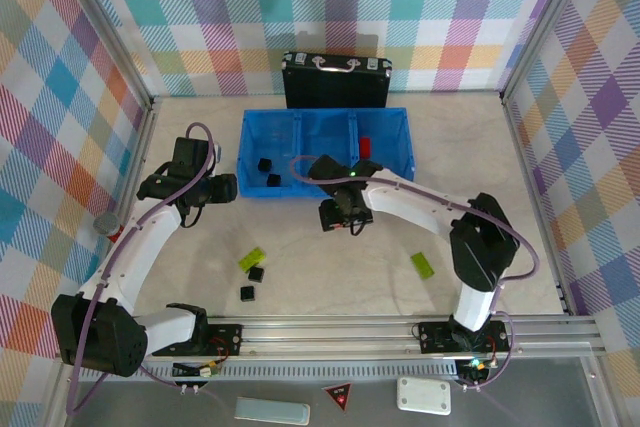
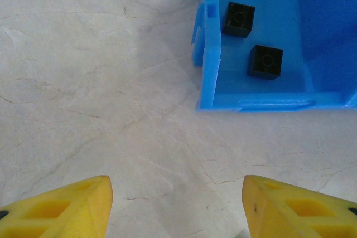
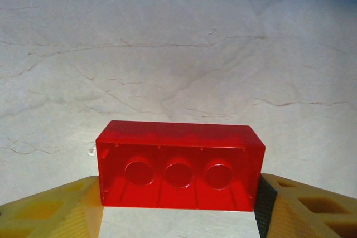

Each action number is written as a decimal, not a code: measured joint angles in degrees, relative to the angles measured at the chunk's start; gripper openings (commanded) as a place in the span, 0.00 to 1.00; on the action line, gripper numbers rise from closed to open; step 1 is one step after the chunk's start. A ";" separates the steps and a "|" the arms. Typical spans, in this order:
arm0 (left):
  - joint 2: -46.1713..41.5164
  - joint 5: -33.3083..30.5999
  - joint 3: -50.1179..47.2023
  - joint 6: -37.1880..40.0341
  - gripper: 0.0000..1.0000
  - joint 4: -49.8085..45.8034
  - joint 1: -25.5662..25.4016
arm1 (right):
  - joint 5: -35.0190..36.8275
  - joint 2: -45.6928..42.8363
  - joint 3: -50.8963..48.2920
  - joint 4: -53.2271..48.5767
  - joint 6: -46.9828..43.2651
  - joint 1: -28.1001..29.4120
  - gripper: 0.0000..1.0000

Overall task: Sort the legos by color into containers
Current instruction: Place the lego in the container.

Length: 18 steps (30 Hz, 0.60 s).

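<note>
Two bricks (image 1: 264, 163) lie in the tray (image 1: 325, 112), left compartment.

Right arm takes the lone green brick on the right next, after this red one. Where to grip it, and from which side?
Probably straight down from above, pinching the green brick across its two long sides. It lies flat and slanted on the table with nothing close beside it, so turn the wrist to match the slant.

no legible text or labels
</note>
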 measured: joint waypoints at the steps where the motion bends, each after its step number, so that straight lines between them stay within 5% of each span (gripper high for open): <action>1: 0.00 0.00 0.00 -0.02 0.62 0.00 0.00 | -0.22 -0.72 -0.33 0.00 -0.83 -0.87 0.69; 18: 0.57 0.24 0.00 0.00 0.62 0.00 0.00 | -2.10 -3.15 -0.59 -0.13 -12.17 -18.10 0.69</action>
